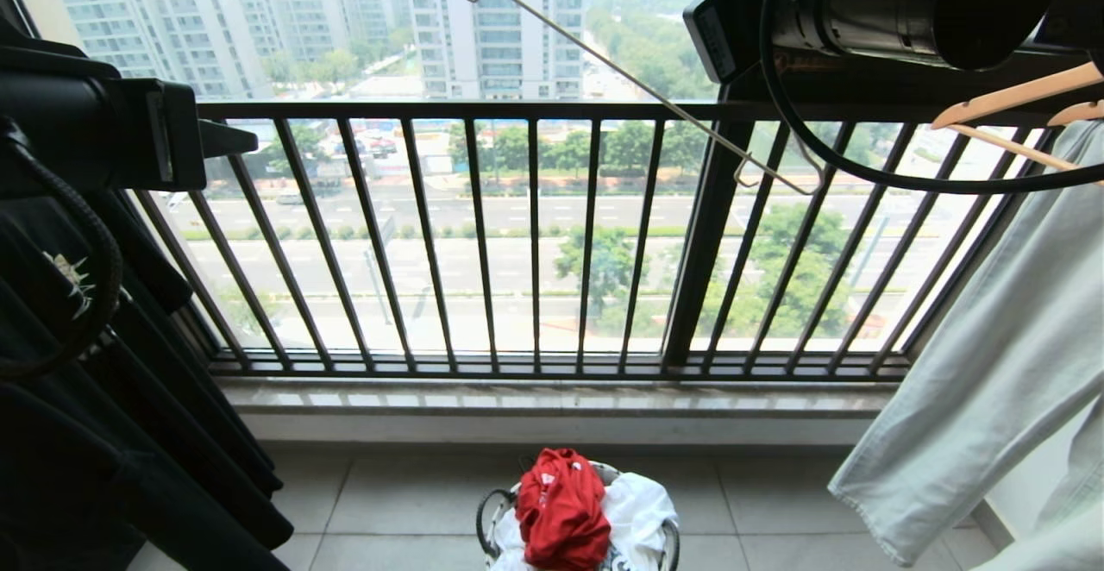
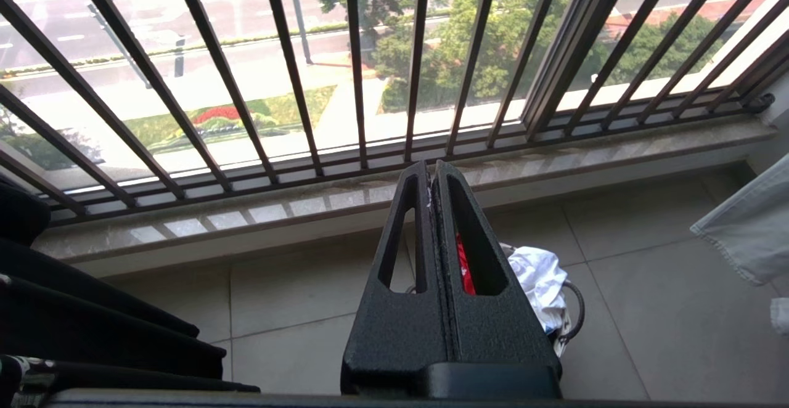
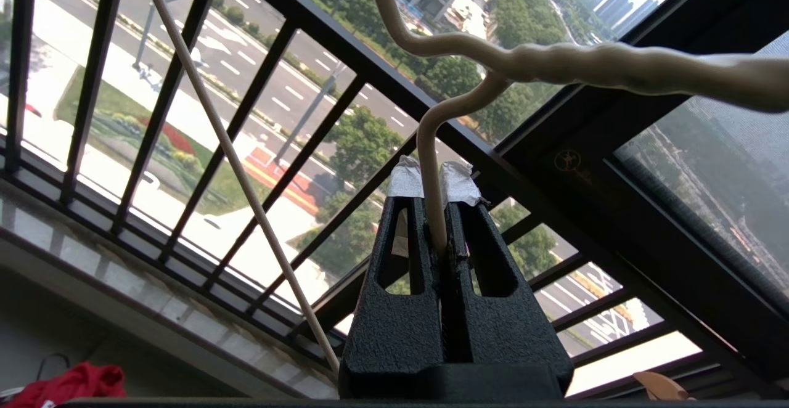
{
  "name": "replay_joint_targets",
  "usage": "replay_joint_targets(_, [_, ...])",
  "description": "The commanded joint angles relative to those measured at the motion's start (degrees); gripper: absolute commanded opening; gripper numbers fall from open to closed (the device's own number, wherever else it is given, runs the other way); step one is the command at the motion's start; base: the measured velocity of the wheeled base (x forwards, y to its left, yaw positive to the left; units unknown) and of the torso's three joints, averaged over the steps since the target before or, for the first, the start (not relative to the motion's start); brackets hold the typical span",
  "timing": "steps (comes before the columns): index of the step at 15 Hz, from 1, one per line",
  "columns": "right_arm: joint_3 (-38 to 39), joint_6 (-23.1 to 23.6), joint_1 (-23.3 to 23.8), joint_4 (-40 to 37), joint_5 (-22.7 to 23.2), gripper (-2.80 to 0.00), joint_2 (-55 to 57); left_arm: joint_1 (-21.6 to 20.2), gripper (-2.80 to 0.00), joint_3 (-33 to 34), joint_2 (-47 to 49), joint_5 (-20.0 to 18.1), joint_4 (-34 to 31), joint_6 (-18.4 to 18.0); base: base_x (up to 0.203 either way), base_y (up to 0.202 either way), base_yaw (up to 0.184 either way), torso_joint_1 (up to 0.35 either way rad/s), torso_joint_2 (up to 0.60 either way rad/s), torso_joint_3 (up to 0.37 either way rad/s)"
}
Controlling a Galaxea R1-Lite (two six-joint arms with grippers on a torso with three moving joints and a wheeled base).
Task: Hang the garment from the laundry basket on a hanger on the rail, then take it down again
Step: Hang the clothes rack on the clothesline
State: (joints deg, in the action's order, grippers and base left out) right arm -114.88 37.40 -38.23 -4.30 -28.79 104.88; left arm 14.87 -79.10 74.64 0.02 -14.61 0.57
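Note:
The red garment (image 1: 561,506) lies bunched in the laundry basket (image 1: 487,523) on the floor tiles, under the balcony bars; it also shows in the right wrist view (image 3: 68,383). My right gripper (image 3: 433,177) is raised high and shut on the hook stem of the thin off-white hanger (image 3: 431,149). One slim arm of the hanger (image 1: 621,71) slants across the window. My left gripper (image 2: 431,171) is shut with nothing in it, held well above the basket at the left of the head view (image 1: 228,135). The rail is out of view.
A white garment (image 1: 638,511) shares the basket. Black T-shirts (image 1: 103,398) hang at the left. Pale trousers (image 1: 975,398) hang at the right from a tan wooden hanger (image 1: 1018,92). Dark balcony bars (image 1: 535,235) and a stone sill (image 1: 552,398) close the front.

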Motion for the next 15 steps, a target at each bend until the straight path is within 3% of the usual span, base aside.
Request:
replay_joint_targets(1, [0.01,0.30,0.00,-0.18,-0.12,-2.80,-0.02,-0.19,-2.80,0.00,-0.02,-0.02,-0.07,0.04,0.000,0.000,0.000,0.000,0.00,0.000])
replay_joint_targets(7, [0.01,2.94,-0.09,-0.56,-0.12,-2.80,-0.75,-0.37,-2.80,-0.08,-0.11,-0.02,-0.07,0.04,0.000,0.000,0.000,0.000,0.00,0.000])
replay_joint_targets(12, [0.01,6.42,-0.04,-7.44,-0.21,-2.80,-3.20,-0.37,-2.80,-0.08,-0.20,-0.02,-0.07,0.04,0.000,0.000,0.000,0.000,0.00,0.000])
replay_joint_targets(15, [-0.08,8.63,-0.02,-7.57,-0.30,-2.80,-3.36,-0.37,-2.80,-0.08,-0.29,0.01,-0.07,0.04,0.000,0.000,0.000,0.000,0.00,0.000])
